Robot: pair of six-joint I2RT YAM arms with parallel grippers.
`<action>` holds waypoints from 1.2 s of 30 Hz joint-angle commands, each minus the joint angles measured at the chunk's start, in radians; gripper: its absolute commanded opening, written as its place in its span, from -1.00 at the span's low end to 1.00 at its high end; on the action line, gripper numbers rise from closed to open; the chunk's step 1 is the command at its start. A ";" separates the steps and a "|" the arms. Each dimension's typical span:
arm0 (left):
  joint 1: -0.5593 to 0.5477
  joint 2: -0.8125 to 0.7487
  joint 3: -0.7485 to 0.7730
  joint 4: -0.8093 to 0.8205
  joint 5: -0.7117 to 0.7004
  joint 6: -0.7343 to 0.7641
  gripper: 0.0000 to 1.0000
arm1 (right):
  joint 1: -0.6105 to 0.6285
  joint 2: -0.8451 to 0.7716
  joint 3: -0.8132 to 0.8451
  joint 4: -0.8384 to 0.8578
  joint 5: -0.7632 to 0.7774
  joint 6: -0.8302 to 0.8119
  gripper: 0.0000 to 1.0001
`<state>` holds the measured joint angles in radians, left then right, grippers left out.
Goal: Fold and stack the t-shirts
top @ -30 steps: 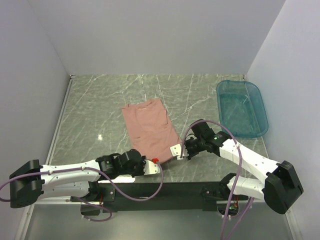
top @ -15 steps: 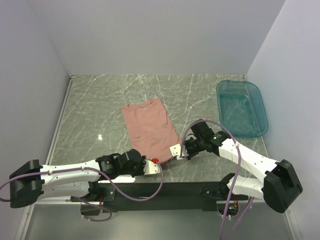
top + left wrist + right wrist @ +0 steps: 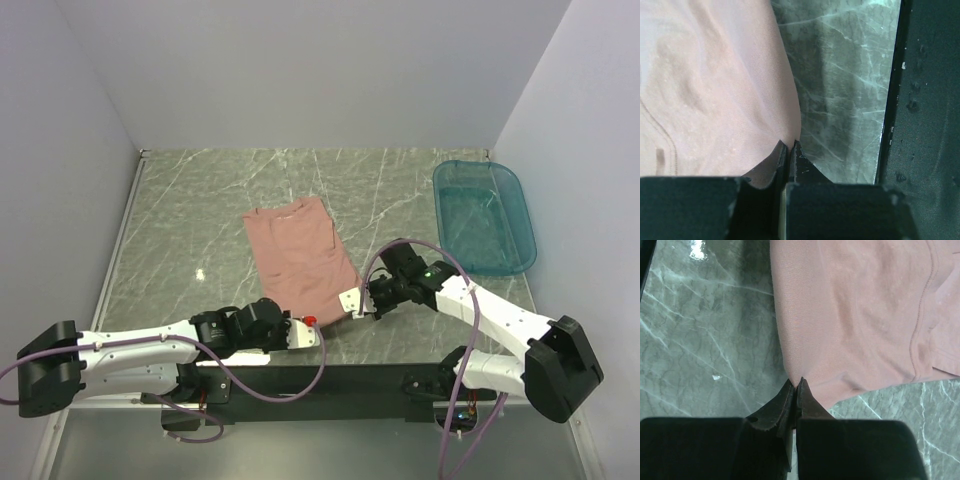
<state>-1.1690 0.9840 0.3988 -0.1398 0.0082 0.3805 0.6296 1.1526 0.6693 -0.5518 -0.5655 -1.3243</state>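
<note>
The dusty-pink t-shirt [image 3: 300, 252] lies folded into a rectangle on the marble table, its print hidden. My left gripper [image 3: 308, 322] is shut on the shirt's near left corner; in the left wrist view the pink cloth [image 3: 715, 85] runs into the closed tips [image 3: 789, 146]. My right gripper [image 3: 352, 302] is shut on the near right corner; in the right wrist view the cloth [image 3: 860, 315] is pinched at the tips [image 3: 799, 382]. Both grippers sit low at the shirt's near edge.
A translucent teal tub [image 3: 483, 216] stands at the right, beside the right wall. The table's dark near edge [image 3: 925, 125] runs just on the near side of my left gripper. White walls close in the left, back and right sides.
</note>
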 commanded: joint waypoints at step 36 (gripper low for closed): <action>0.409 0.002 0.098 0.114 0.226 0.213 -0.99 | -0.085 0.282 0.404 -0.077 -0.043 0.023 -1.00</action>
<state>-0.8017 0.9733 0.4488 -0.0826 0.1654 0.5457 0.5598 1.4055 0.9977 -0.6155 -0.5789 -1.3025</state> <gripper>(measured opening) 0.042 0.022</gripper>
